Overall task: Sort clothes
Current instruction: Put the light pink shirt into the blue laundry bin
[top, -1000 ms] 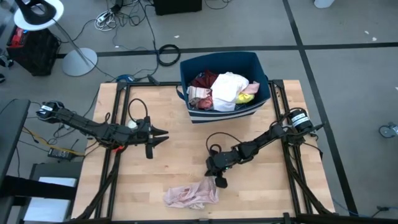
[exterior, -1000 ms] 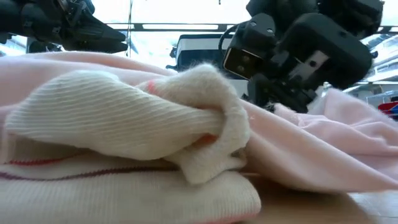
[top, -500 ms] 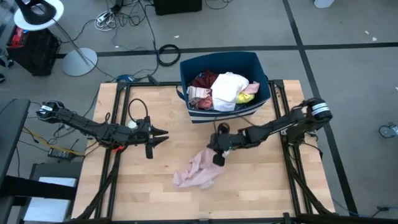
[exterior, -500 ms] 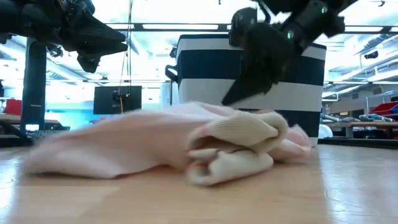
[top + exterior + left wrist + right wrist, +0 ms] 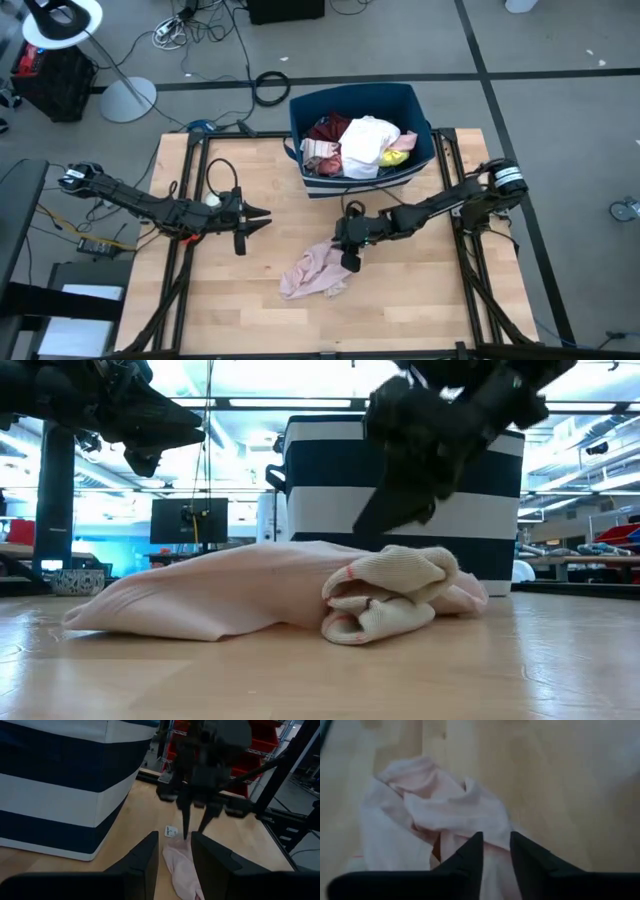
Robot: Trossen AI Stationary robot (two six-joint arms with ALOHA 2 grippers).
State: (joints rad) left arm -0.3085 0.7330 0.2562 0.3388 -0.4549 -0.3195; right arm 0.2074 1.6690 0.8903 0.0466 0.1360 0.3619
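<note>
A pale pink garment (image 5: 312, 272) with a cream ribbed cuff (image 5: 390, 595) lies crumpled on the wooden table, about midway across, toward the near edge. My right gripper (image 5: 349, 262) stands open just above the garment's right end, fingers slanting down, and touches nothing; the left wrist view shows its two fingers (image 5: 194, 830) apart over the cloth (image 5: 182, 865). My left gripper (image 5: 262, 220) waits open and empty at the table's left middle, pointing right. More clothes, white (image 5: 368, 145), maroon and yellow, fill the navy striped bin (image 5: 360, 183) at the far edge.
The bin stands just beyond my right gripper, its striped wall (image 5: 480, 510) close behind the garment. A small white tag (image 5: 171, 831) lies on the wood near the garment. Bare wood stretches along the table's near edge and its left half.
My right gripper has gone up and toward the table's far edge, dragging the pink garment from the near edge toward the middle. It has let go; the garment has settled in a heap below the fingers.
</note>
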